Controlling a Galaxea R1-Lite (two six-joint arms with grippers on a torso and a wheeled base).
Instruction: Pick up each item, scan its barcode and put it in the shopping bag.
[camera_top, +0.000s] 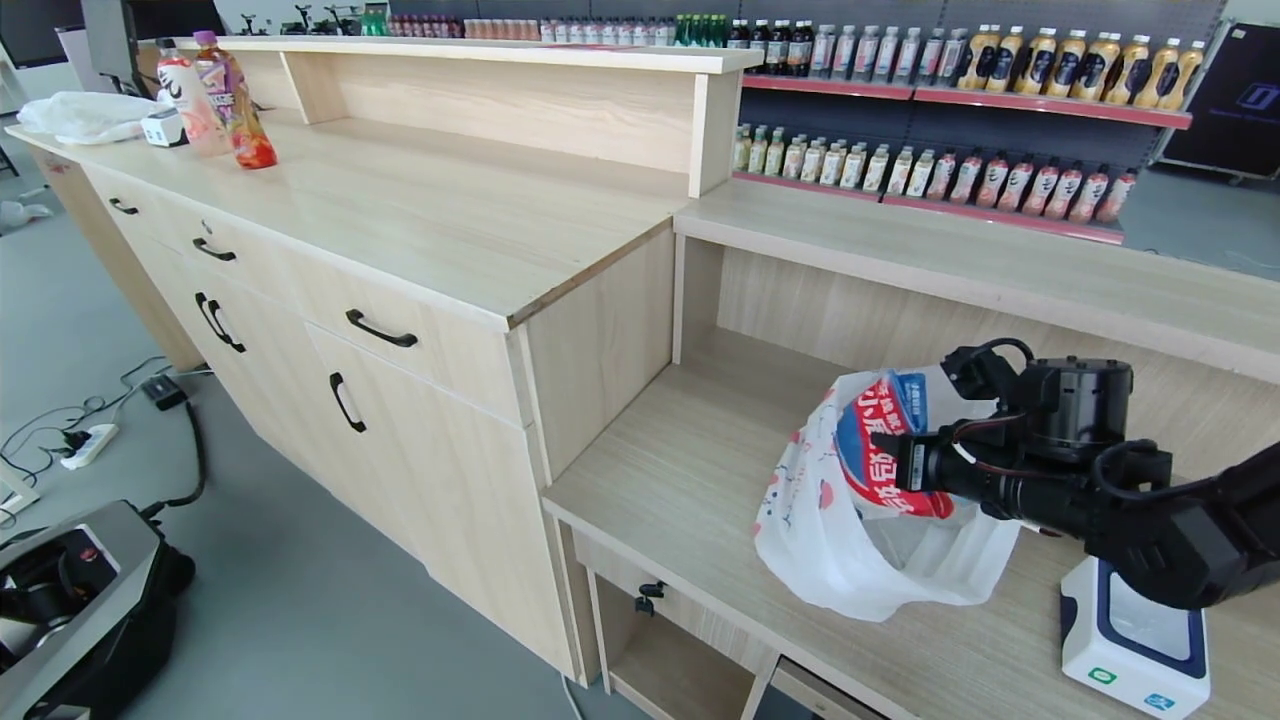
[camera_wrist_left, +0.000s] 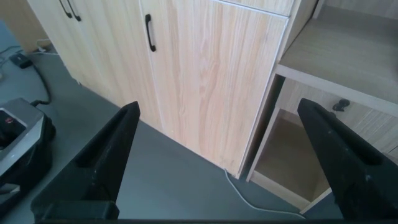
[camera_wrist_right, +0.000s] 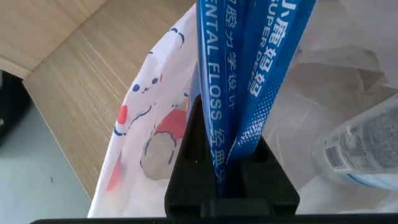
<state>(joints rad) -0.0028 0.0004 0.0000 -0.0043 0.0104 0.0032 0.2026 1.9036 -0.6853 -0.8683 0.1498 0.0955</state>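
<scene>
Right wrist view: our right pincer (camera_wrist_right: 227, 149) grips a blue dental floss packet (camera_wrist_right: 249, 56), fingers closed on it, above the open shopping bag (camera_wrist_right: 149, 118) on the lower surface (camera_top: 680, 470). A clear bottle (camera_wrist_right: 357, 152) lies inside the bag. Our left pincer (camera_wrist_left: 219, 109) hangs spread wide above the floor (camera_wrist_left: 174, 180) beside the cabinet (camera_wrist_left: 205, 68).

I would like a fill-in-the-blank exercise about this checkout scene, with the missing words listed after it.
1. The right gripper is shut on a ____ packet.
2. The left gripper is ____ and holds nothing.
3. The scanner stands to the ____ of the shopping bag.
Missing words: blue; open; right.
</scene>
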